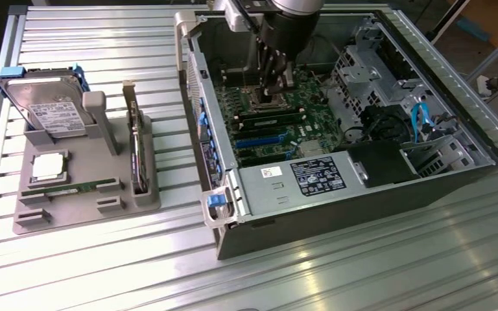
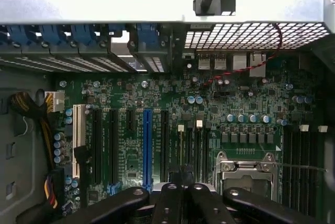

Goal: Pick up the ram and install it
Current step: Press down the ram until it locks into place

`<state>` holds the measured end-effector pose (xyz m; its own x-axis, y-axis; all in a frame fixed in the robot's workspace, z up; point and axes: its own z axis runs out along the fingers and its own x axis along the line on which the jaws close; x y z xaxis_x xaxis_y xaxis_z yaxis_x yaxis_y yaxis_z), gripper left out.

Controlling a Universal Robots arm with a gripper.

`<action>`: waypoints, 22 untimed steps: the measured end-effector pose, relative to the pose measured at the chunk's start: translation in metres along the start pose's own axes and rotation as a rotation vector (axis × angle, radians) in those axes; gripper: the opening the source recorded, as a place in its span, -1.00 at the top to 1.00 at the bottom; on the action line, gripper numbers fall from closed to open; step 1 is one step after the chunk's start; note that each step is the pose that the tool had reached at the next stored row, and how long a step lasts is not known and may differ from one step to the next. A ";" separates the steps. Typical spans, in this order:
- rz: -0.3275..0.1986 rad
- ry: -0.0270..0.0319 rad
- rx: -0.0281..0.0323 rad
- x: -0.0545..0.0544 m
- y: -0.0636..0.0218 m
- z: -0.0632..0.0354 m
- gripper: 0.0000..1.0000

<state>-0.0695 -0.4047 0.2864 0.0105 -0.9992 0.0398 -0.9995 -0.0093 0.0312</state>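
Gripper point(image 1: 277, 83) closed, empty, over motherboard point(image 1: 271, 123); ram point(image 1: 59, 190) on tray at 9 o'clock. Risk: fingers strike the socket.

My arm point(image 1: 288, 32) goes off the top edge in the exterior view. My pincer point(image 2: 184, 182) is cut off by the wrist view's edge. The words on the white sticker point(image 1: 318, 176) are too tiny to read.

Ribbed metal table point(image 1: 102, 52) — grey holder tray point(image 1: 85, 210), open computer case point(image 1: 336, 214) on it.
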 end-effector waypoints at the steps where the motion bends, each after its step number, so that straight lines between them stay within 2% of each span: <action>1: 0.000 0.0007 -0.0005 0.000 -0.0019 -0.0002 0.79; 9: 0.000 0.0047 -0.0058 0.000 -0.0168 -0.0023 0.79; 13: 0.000 0.0076 -0.0112 0.000 -0.0297 -0.0044 0.79; 22: 0.000 0.0142 -0.0202 0.001 -0.0486 -0.0068 0.79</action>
<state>-0.0207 -0.4047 0.2918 0.0112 -0.9985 0.0540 -0.9986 -0.0084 0.0513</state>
